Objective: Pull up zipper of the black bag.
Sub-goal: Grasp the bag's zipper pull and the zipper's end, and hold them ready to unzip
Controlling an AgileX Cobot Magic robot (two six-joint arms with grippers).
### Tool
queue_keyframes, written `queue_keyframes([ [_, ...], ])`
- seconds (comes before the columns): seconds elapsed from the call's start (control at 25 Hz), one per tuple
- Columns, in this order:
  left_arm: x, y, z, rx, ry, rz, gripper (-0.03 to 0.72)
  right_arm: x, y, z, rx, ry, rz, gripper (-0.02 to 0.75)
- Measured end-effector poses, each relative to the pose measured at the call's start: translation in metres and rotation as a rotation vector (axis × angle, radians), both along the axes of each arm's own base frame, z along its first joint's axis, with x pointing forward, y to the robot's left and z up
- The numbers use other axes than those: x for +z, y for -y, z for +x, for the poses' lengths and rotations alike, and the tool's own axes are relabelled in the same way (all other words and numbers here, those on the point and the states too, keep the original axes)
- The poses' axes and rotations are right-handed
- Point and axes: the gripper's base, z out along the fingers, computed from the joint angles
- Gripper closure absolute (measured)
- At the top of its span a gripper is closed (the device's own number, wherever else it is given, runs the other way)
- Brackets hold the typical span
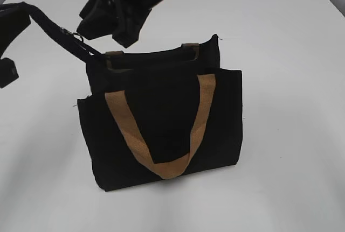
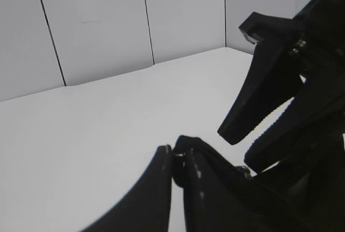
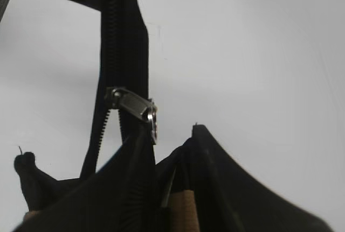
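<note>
The black bag (image 1: 161, 129) stands upright on the white table with a tan handle hanging down its front. The zipper tail runs as a taut black strip from the bag's top left corner up to my left gripper (image 1: 24, 12). In the left wrist view that gripper (image 2: 175, 159) is shut on the strip's end. The zipper's silvery slider (image 1: 67, 32) sits partway along the strip and shows up close in the right wrist view (image 3: 132, 108). My right gripper (image 1: 105, 34) hovers just behind the bag's left end. Its fingers (image 2: 240, 148) are apart and hold nothing.
The white table (image 1: 291, 54) spreads around the bag. White wall panels (image 2: 108, 22) stand beyond the table's far edge. The bag's rear tan handle tab (image 3: 183, 210) lies right below the right wrist camera.
</note>
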Motion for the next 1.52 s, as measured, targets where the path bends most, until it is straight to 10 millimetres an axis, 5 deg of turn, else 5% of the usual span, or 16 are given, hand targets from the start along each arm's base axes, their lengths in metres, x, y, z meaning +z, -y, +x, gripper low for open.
queue_keyframes([
  [0.96,0.002,0.000,0.000,-0.004,0.020,-0.021,0.663,-0.002,-0.007,-0.003,0.042,0.040,-0.008,0.511],
  [1.24,0.003,0.000,0.000,-0.004,0.020,-0.023,0.663,-0.012,-0.009,0.003,0.016,0.041,-0.013,0.586],
  [1.52,0.003,0.000,0.000,-0.004,0.020,-0.023,0.663,-0.012,-0.009,0.003,0.017,0.040,-0.013,0.738],
])
